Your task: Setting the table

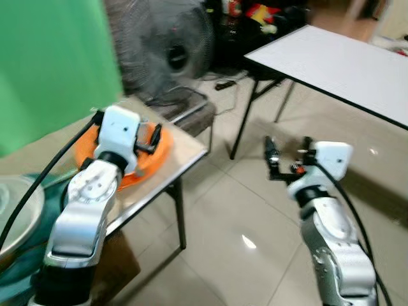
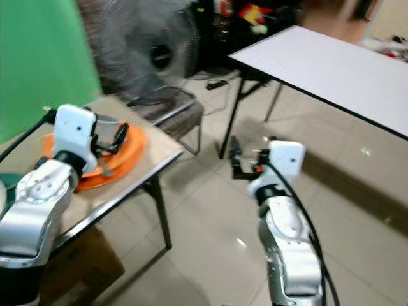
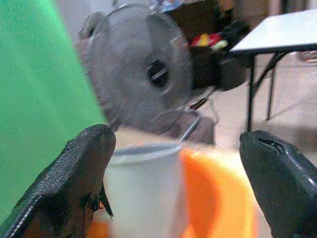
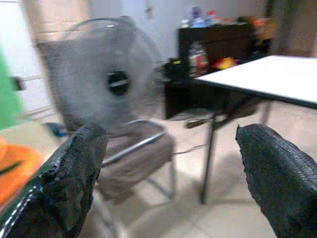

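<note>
**Left claw over the orange plate, right claw above the floor**

The left claw (image 3: 173, 198) hangs over the small table (image 1: 185, 150) with its two black fingers spread wide apart. Between them, in the left wrist view, stands a pale cup (image 3: 146, 191); neither finger touches it. The cup is on or just beside the orange plate (image 1: 162, 150), which lies near the corner of this table. The wrist picture is blurred, so I cannot tell exactly whether the cup stands on the plate or behind it. In the head views the arm itself covers the middle of the plate and the cup.

The right claw (image 1: 288, 156) is held out over the tiled floor (image 1: 217, 217), well apart from the small table. Its fingers are also open and hold nothing.

Behind the small table stands a big grey fan (image 1: 169, 51), and beside it a chair (image 1: 191, 111) with a metal frame. To the right is a long white table (image 1: 338, 64) on dark folding legs. A green screen (image 1: 51, 64) covers the far left. At the lower left edge a pale bowl (image 1: 22, 210) is cut off by the frame, lying on something dark green. On a dark shelf (image 4: 218, 44) at the back are some coloured things, too blurred to name.
</note>
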Available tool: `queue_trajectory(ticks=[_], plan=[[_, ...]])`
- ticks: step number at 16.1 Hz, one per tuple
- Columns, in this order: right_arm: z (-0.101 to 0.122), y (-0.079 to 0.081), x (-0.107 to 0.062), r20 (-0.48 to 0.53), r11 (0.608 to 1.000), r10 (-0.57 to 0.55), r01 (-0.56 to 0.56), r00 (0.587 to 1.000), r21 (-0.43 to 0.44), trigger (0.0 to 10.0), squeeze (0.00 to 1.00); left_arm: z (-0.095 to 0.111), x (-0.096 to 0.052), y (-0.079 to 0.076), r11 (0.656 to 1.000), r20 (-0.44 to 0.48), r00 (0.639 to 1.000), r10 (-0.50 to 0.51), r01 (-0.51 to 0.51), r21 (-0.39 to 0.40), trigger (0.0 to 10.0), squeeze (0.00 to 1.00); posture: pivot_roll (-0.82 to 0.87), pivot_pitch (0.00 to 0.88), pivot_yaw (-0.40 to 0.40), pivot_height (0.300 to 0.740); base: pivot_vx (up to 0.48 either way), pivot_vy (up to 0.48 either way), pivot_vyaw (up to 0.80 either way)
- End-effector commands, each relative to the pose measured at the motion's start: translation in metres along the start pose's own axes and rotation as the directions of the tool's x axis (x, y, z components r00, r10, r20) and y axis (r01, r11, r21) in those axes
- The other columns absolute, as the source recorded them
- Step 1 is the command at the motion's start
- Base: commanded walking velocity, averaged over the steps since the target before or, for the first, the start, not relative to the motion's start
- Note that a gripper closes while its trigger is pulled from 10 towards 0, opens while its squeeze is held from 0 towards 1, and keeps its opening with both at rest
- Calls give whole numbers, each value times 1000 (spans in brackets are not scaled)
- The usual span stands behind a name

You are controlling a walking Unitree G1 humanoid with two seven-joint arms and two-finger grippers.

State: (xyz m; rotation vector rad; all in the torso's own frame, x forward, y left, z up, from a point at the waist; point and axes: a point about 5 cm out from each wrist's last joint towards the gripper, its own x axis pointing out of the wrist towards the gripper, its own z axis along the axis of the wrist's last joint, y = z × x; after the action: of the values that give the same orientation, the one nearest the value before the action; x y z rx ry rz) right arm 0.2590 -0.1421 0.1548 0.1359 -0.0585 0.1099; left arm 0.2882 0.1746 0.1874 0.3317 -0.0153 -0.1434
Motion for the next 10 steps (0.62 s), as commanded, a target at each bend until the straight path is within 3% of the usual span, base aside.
queue_trajectory(ticks=[1, 5, 6, 7, 8, 10], plan=[[-5, -3, 1, -45, 1000, -6, 6, 999, -2, 10000, 0, -1, -3, -1, 1000, -16, 1000, -4, 4, 23, 10000, 0, 45, 0, -43, 740, 0, 0, 0], [-2, 1, 5, -39, 998, 53, -53, 998, -16, 10000, 0, 2, 1, 9, 999, -18, 1000, -25, 25, 37, 10000, 0, 34, 0, -50, 740, 0, 0, 0], [-3, 1, 5, -46, 994, 98, -99, 994, -36, 10000, 0, 6, 9, 10, 995, 5, 996, -89, 88, 51, 10000, 122, 24, 0, -49, 740, 0, 0, 0], [-3, 1, 5, -49, 992, 120, -122, 992, -39, 10000, 0, 7, 12, 10, 992, 14, 993, -116, 115, 57, 10000, 122, 24, 0, -49, 740, 0, 0, 0], [-2, 2, 5, -58, 982, 177, -180, 983, -56, 10000, 0, 10, 19, 12, 984, 15, 985, -169, 168, 65, 10000, 1000, 9, 0, -40, 740, 0, 0, 0], [4, 3, 5, -76, 944, 313, -319, 947, -84, 10000, 0, 16, 38, 25, 957, -9, 968, -249, 248, 153, 10000, 1000, 11, 0, -37, 740, 0, 0, 0]])
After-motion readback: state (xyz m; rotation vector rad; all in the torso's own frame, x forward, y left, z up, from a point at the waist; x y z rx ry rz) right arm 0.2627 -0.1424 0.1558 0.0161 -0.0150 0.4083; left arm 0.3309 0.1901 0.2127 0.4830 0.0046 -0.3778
